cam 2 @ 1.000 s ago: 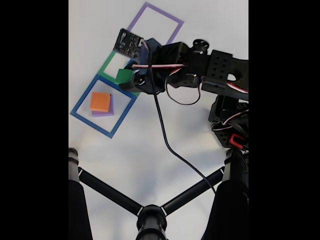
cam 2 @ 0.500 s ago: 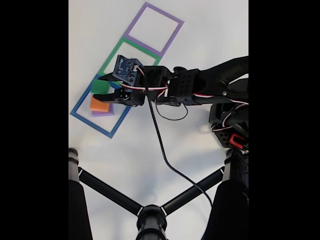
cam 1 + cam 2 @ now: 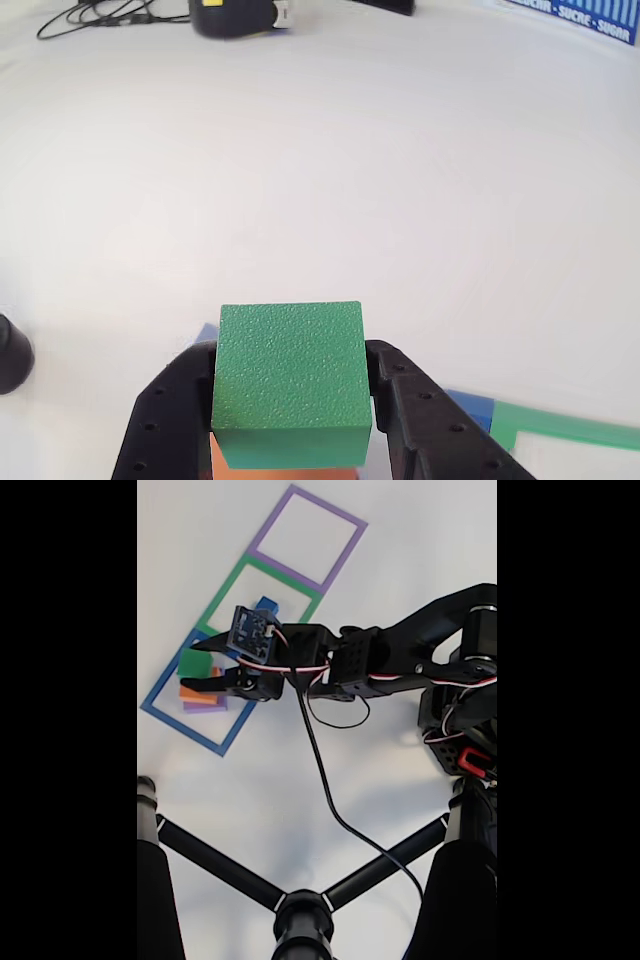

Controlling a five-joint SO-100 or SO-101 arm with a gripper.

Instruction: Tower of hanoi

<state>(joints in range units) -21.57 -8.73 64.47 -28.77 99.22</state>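
My gripper (image 3: 291, 372) is shut on a green block (image 3: 290, 385), its black fingers (image 3: 165, 420) pressed against both sides. An orange block (image 3: 228, 462) shows directly beneath it. In the fixed view the gripper (image 3: 197, 666) holds the green block (image 3: 193, 662) inside the blue taped square (image 3: 160, 687), right over the orange block (image 3: 197, 693), which lies on a purple block (image 3: 206, 707). I cannot tell whether the green block touches the orange one.
A green taped square (image 3: 228, 588) and a purple taped square (image 3: 305, 535) continue the row up and right. A small blue piece (image 3: 266, 605) shows inside the green square. Black tripod legs (image 3: 215, 865) cross the bottom. The arm's base (image 3: 458, 730) stands at the right.
The gripper has carried the green block from the green square down and left into the blue square, ending over the orange block.
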